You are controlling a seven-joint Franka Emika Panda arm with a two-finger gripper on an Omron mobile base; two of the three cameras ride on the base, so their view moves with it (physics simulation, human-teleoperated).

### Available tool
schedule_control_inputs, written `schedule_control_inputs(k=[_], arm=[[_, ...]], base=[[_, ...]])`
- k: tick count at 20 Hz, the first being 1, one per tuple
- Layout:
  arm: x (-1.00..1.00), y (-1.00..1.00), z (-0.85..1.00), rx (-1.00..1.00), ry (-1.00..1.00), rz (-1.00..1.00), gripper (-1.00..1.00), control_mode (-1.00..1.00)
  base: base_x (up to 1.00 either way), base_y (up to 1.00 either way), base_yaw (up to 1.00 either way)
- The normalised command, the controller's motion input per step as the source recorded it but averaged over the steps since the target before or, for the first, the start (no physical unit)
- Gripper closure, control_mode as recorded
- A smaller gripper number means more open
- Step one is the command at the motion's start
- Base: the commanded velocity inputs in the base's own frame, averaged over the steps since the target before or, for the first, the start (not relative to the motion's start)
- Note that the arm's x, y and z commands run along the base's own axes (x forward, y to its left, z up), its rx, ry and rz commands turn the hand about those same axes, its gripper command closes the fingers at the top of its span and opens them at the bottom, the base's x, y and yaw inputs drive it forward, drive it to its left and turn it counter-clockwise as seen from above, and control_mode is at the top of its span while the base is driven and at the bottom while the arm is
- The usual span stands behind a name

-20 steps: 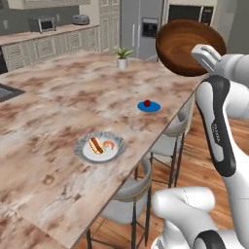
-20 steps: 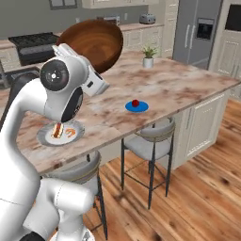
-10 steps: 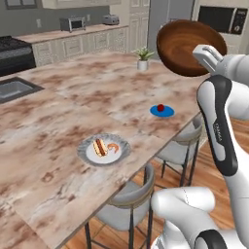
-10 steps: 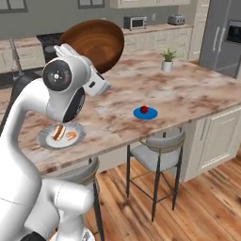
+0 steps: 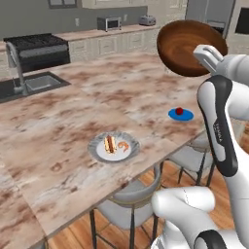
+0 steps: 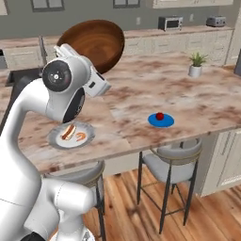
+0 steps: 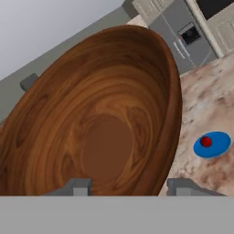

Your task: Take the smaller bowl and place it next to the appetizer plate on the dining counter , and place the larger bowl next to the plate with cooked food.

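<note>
My gripper (image 7: 129,187) is shut on the rim of the larger bowl (image 5: 187,46), a deep brown wooden bowl held tilted high above the dining counter (image 5: 73,112). From the right the larger bowl (image 6: 94,44) hangs above my arm, and up close the larger bowl (image 7: 105,123) shows its grained inside. The appetizer plate (image 5: 181,115), blue with a red piece, lies near the counter's stool-side edge; the appetizer plate (image 6: 161,120) (image 7: 212,145) sits below and right of the bowl. The plate with cooked food (image 5: 114,147) (image 6: 71,135) rests further left along that edge. The smaller bowl is out of view.
A sink (image 5: 29,82) with faucet is set in the counter's far left. A stove (image 5: 39,46), microwave (image 5: 109,23) and toaster (image 5: 147,20) line the back wall. A potted plant (image 6: 196,63) stands on the counter. Grey stools (image 6: 172,162) (image 5: 131,209) stand beneath its edge.
The whole scene has slid rightward in both base views, so the camera has moved with the base. The bowl stays held high in my gripper in the same pose.
</note>
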Motion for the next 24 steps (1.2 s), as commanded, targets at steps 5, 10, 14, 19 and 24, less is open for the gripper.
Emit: schedule_control_inputs(k=[5, 10, 14, 19, 24], arm=[[0.0, 0.0, 0.0, 0.0, 0.0, 0.0, 1.0, 1.0], [0.0, 0.0, 0.0, 0.0, 0.0, 0.0, 1.0, 1.0], [0.0, 0.0, 0.0, 0.0, 0.0, 0.0, 1.0, 1.0], [0.0, 0.0, 0.0, 0.0, 0.0, 0.0, 1.0, 1.0], [0.0, 0.0, 0.0, 0.0, 0.0, 0.0, 1.0, 1.0]], base=[[0.75, -0.09, 0.44], [0.68, -0.11, 0.44], [0.66, -0.1, 0.44], [0.65, -0.08, 0.44], [0.61, -0.03, 0.42]])
